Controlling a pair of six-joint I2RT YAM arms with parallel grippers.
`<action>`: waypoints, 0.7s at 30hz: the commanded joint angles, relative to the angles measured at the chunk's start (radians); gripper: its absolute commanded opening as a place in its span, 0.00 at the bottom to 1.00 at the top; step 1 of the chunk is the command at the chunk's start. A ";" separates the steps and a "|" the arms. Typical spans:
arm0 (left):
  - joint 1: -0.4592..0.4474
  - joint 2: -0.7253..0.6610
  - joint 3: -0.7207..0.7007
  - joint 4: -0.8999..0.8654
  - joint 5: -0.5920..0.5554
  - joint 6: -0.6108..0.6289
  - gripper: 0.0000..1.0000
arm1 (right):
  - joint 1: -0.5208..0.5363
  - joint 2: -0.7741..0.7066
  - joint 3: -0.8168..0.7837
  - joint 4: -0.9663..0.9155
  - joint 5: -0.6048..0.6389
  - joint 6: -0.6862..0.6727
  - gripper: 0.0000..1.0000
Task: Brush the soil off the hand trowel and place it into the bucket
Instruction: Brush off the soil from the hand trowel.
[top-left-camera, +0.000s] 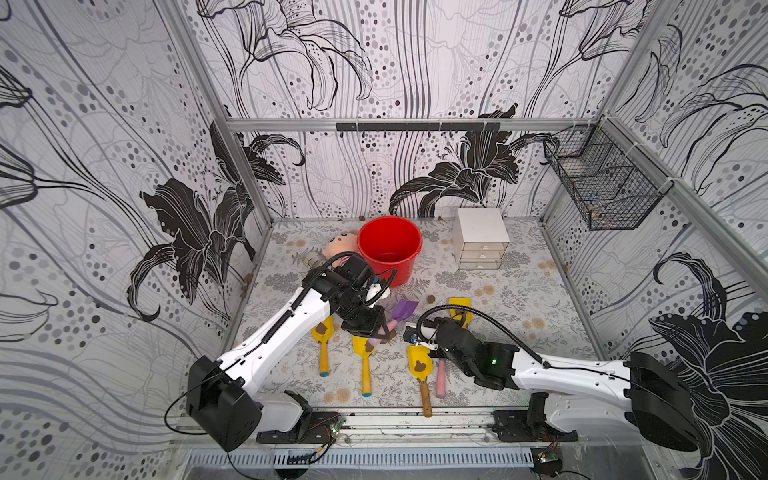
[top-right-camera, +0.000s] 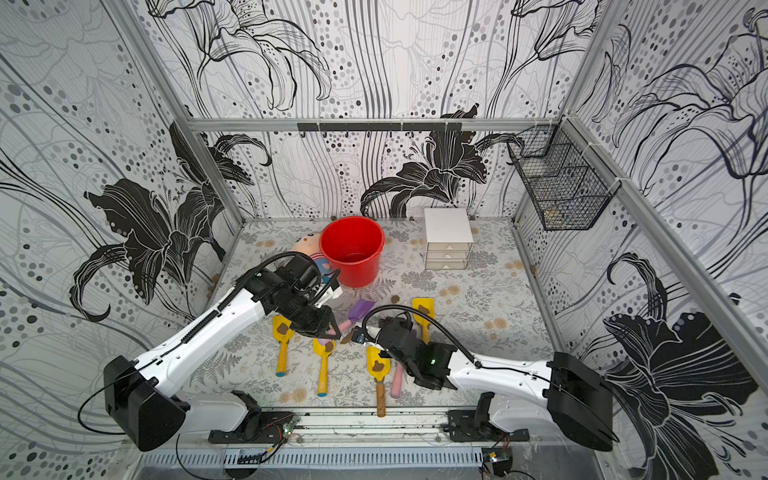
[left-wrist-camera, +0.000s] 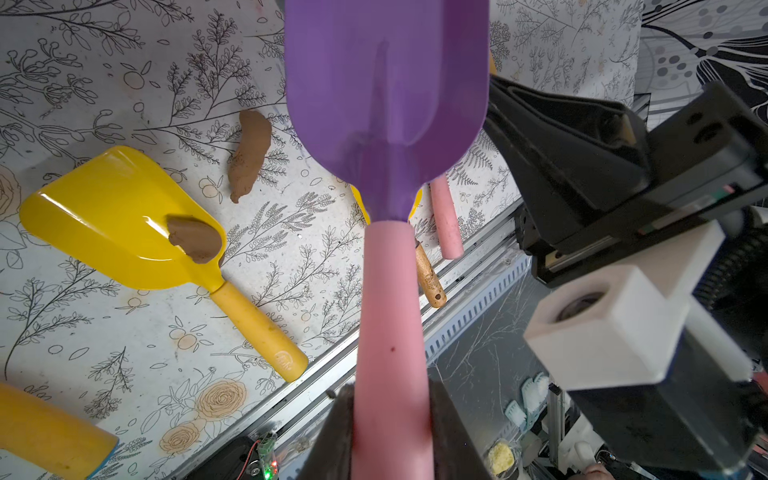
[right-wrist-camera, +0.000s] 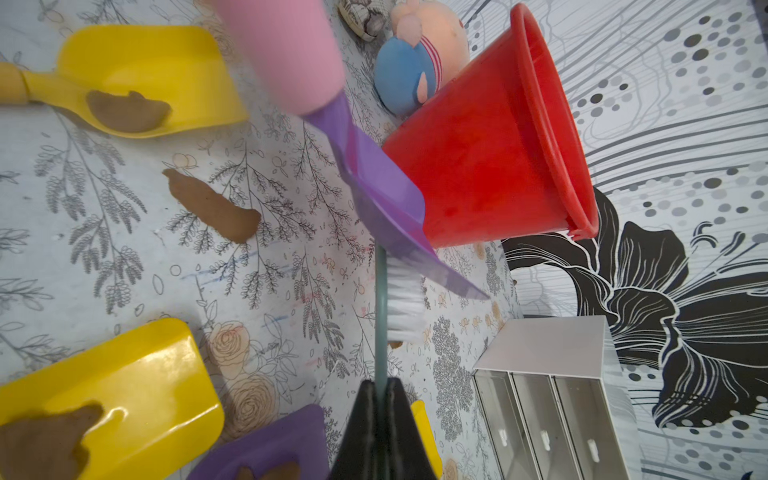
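Clamping purple trowel (left-wrist-camera: 386, 91) by its pink handle in L gripper (left-wrist-camera: 390, 419), blade bare, near red bucket (top-left-camera: 401, 270) but not in it. Pinching thin teal-stemmed brush (right-wrist-camera: 404, 291) in R gripper (right-wrist-camera: 380, 399), white bristles at blade edge, w/ soil clump (right-wrist-camera: 212, 208) on mat (right-wrist-camera: 174, 299) nearby.

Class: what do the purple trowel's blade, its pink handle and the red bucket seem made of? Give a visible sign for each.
The trowel blade looks like smooth moulded plastic: soft sheen. Its pink handle is matte, perhaps foam or rubber. The bucket looks like smooth plastic with a moulded rolled rim.
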 joint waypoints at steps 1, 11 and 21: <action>-0.004 0.009 0.024 -0.022 0.002 0.022 0.00 | 0.004 -0.053 -0.025 0.032 -0.086 0.000 0.00; -0.009 0.014 0.012 -0.046 -0.023 0.034 0.00 | -0.028 -0.020 0.043 0.007 0.046 -0.024 0.00; -0.009 -0.003 0.026 -0.047 -0.032 0.041 0.00 | -0.064 -0.087 0.022 -0.119 -0.155 0.065 0.00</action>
